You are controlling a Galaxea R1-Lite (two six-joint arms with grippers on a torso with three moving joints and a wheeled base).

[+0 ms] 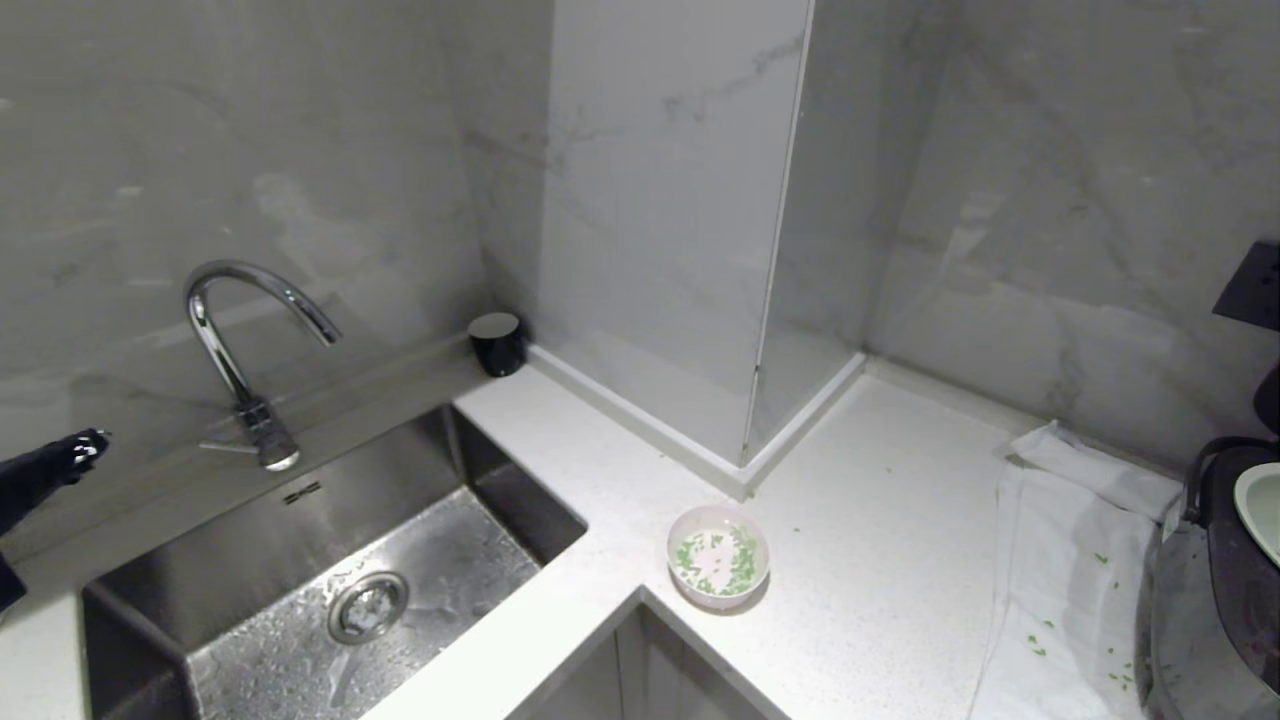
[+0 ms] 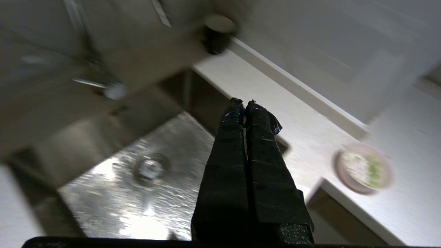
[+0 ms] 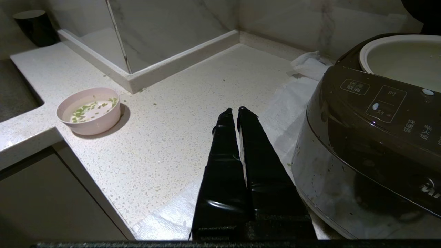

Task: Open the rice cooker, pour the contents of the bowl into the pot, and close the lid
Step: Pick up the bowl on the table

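At the lower left of the head view lay the stainless steel sink (image 1: 300, 590), its wet floor and round drain (image 1: 368, 606) glistening. At the lower right edge stood the boxy dark brown-grey rice cooker (image 1: 1215, 620) with its lid raised out of frame, so that the round pale inner pot (image 1: 1262, 508) showed at its top; it rested on a crumpled white cloth (image 1: 1060, 590) strewn with a few green bits. In the right wrist view the right gripper (image 3: 234, 110) hung above the speckled white countertop (image 3: 165, 137) just beside the cooker's front panel (image 3: 382, 100), its two black fingers pressed together and holding nothing.

In the middle of the head view, near the counter's inner corner, sat the small round pale pink bowl (image 1: 718, 557), upright, with the bright green chopped bits (image 1: 742, 570) scattered thinly over its white inside. It stood well apart from the cooker.

At the left edge the left gripper (image 1: 85, 445) reached in beside the sink; the left wrist view showed its fingers (image 2: 229, 137) closed tight on nothing, above the basin.

Farther back rose the curved chrome tap (image 1: 250, 340), then a small black cylindrical cup (image 1: 497, 342) against the grey marble wall (image 1: 660, 180).
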